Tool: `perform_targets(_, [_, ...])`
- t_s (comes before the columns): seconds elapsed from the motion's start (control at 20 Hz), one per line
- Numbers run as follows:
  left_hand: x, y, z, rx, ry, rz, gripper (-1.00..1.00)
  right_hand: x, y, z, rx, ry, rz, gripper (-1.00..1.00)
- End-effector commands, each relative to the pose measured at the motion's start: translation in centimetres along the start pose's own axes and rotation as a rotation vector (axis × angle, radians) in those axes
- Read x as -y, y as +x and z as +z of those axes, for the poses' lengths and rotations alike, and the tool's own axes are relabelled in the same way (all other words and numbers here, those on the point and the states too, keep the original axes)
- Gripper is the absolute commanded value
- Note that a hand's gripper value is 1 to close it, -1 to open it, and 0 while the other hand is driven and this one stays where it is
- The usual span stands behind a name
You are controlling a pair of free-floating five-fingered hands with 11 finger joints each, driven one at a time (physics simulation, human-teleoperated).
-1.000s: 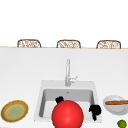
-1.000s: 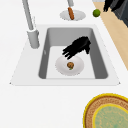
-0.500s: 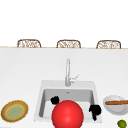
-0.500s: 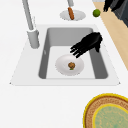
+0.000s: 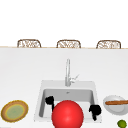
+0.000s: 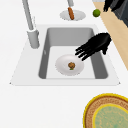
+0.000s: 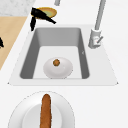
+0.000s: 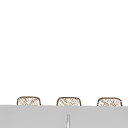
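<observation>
My left hand (image 5: 50, 100) hovers over the sink (image 5: 41, 100), open, with straight fingers spread. In the left side view the left hand (image 6: 96, 45) points at a white plate (image 6: 62, 70) on the sink floor, its fingertips just above the plate's rim. A small brown food piece (image 6: 71, 65) lies in the middle of that plate. My right hand (image 5: 95, 110) hangs idle and relaxed by the sink's front right corner. A big red ball (image 5: 67, 115) hides the sink's front middle in the front view.
The faucet (image 5: 67, 72) stands behind the sink. A yellow-rimmed plate (image 5: 14, 111) lies on the counter at the left. At the right a white bowl (image 5: 112, 108) holds a sausage (image 5: 116, 102), with a lime (image 5: 122, 123) near it. Chair backs (image 5: 68, 43) line the far side.
My left hand has drawn back from over the plate's middle toward the sink's front wall and to the left. The right hand has not moved.
</observation>
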Motion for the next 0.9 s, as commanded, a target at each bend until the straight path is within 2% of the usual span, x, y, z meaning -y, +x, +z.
perform_targets(0.0, [-0.2,1.7,1.4,-0.041,-0.08,0.017,-1.0,0.0,0.0,0.0,0.0,0.0,0.0,0.0])
perform_targets(0.1, [-0.5,2.8,2.4,-0.027,-0.099,-0.015,-1.0,0.0,0.0,0.0,0.0,0.0,0.0,0.0])
perform_targets(0.25, [-0.5,5.0,3.8,-0.015,-0.094,-0.044,-1.0,0.0,0.0,0.0,0.0,0.0,0.0,0.0])
perform_targets(0.4, [-1.7,7.0,5.0,-0.018,-0.09,-0.023,-1.0,0.0,0.0,0.0,0.0,0.0,0.0,0.0])
perform_targets(0.45, [-1.4,7.9,5.4,-0.007,-0.078,-0.024,-1.0,0.0,0.0,0.0,0.0,0.0,0.0,0.0])
perform_targets(0.5, [-1.5,8.3,5.8,0.014,-0.049,-0.037,-1.0,0.0,0.0,0.0,0.0,0.0,0.0,0.0])
perform_targets(0.55, [-1.2,8.3,6.3,-0.001,-0.027,-0.036,-1.0,0.0,0.0,0.0,0.0,0.0,0.0,0.0])
perform_targets(0.6, [-0.8,8.7,6.3,0.001,-0.036,-0.015,-1.0,0.0,0.0,0.0,0.0,0.0,0.0,0.0])
perform_targets(0.85, [-0.5,10.4,7.8,0.012,-0.018,-0.041,-1.0,0.0,0.0,0.0,0.0,0.0,0.0,0.0])
